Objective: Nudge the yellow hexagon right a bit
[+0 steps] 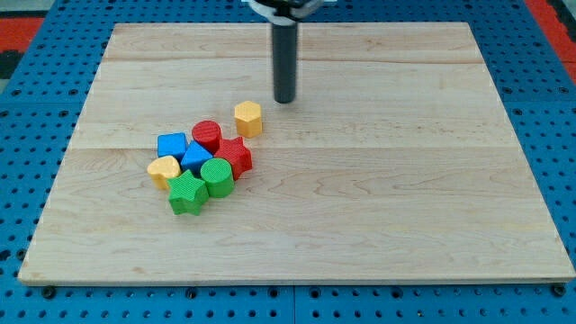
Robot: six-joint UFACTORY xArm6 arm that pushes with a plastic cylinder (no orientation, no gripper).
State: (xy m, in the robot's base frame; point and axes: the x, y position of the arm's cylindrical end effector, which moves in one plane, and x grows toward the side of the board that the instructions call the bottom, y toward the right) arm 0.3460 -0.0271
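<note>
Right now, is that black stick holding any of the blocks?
No, nothing is held. My tip stands apart from the yellow hexagon, toward the view's upper right of it.

You're looking at a lab or robotics test bench, not a home. Giveaways: the blue perforated base [540, 135] with a regular grid of holes running round all edges, red perforated patches at the 11 and 1 o'clock corners [27, 27], and a plain pale wooden counter [378, 198] laid flat on top as a work board. Small bright toy-like blocks [202, 162] huddle around 9 o'clock of centre, and a dark rod [284, 63] hangs in from 12 o'clock.
</note>
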